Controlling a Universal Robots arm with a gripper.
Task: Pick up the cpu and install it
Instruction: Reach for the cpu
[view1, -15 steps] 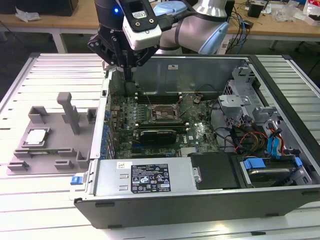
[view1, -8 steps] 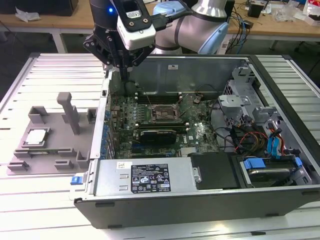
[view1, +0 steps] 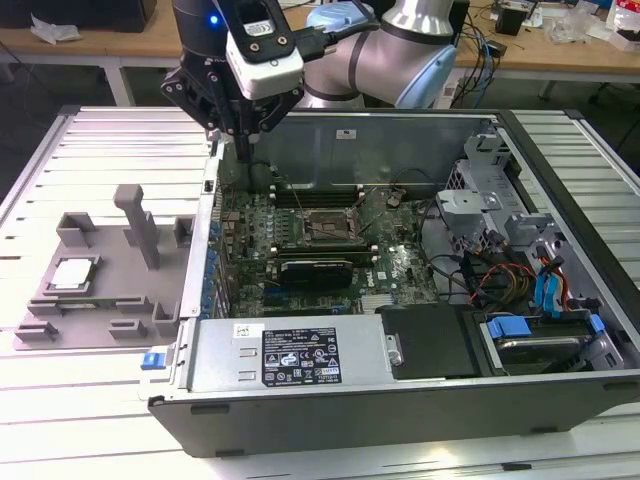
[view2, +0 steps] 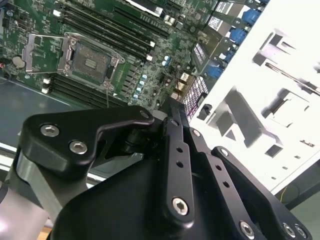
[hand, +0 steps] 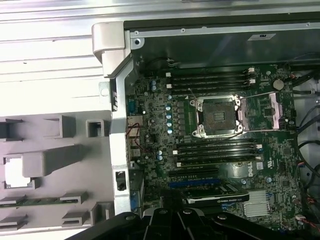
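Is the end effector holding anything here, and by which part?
Nothing appears held: the cpu lies in the grey tray, apart from the end effector above the computer case.

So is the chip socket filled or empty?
Empty: the socket shows bare contacts, and the cpu lies in the tray.

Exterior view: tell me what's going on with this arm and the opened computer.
A single robot arm is working over an open computer case lying on a table. Its tool hangs above the case's wall on the exterior view's left, between the motherboard and a grey tray. The cpu lies in that tray, untouched, so it is not picked up yet. The socket on the motherboard looks empty, with nothing installed in it.
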